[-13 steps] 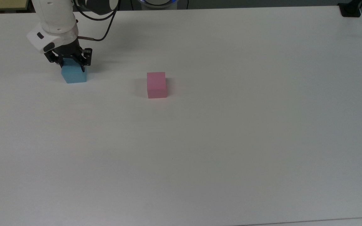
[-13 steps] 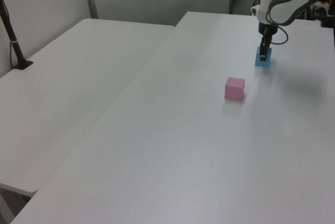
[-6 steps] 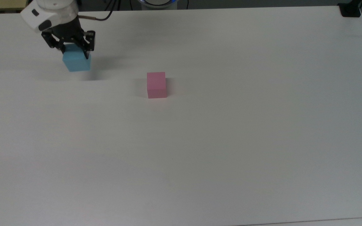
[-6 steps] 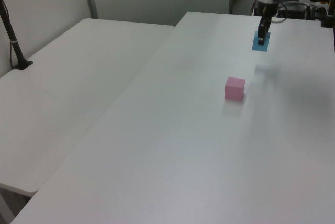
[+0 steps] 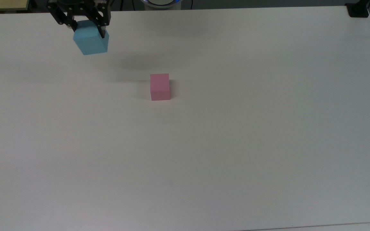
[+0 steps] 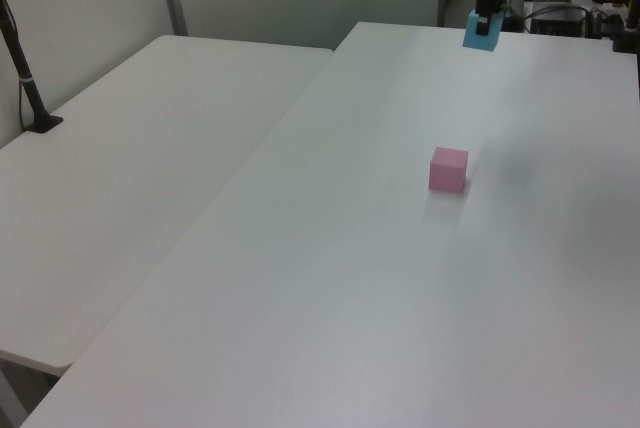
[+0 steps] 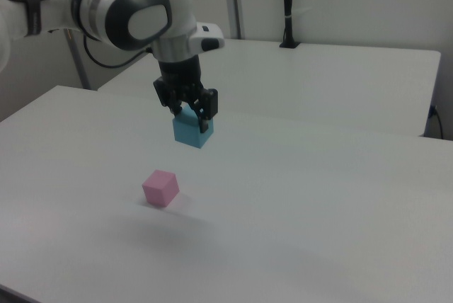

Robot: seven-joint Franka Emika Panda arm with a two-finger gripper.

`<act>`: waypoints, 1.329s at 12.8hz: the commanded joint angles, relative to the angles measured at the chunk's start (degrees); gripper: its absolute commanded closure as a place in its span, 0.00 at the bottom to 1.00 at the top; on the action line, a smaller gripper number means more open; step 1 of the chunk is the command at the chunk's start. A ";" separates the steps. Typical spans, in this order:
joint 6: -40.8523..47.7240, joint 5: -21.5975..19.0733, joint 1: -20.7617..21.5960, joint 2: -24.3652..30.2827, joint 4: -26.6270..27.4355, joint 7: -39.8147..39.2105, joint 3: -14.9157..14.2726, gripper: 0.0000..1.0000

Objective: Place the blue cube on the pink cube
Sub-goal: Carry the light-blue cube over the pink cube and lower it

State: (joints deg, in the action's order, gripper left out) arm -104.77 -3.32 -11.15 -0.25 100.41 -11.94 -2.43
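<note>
The gripper (image 5: 88,29) is at the upper left of the frame. Its two black fingers squeeze the blue cube (image 5: 91,41). The pink cube (image 5: 160,86) sits on the white table (image 5: 236,144), lower and to the right, well apart.

A broad white desk (image 5: 236,144) spans the scene; a second white desk (image 6: 130,148) adjoins it on the left view's left, bearing a black clamped post (image 6: 25,83).
</note>
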 commanded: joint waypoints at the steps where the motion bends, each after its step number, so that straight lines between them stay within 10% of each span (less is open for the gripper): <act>1: 0.98 0.94 4.19 0.43 -0.39 4.63 -0.38 0.50; 9: -0.51 2.00 14.21 -4.40 -2.94 16.62 -0.20 0.52; 17: -14.14 6.57 18.44 -4.41 12.87 14.32 -0.29 0.52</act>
State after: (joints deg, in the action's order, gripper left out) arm -116.01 2.11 6.04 -6.52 109.23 2.81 -2.20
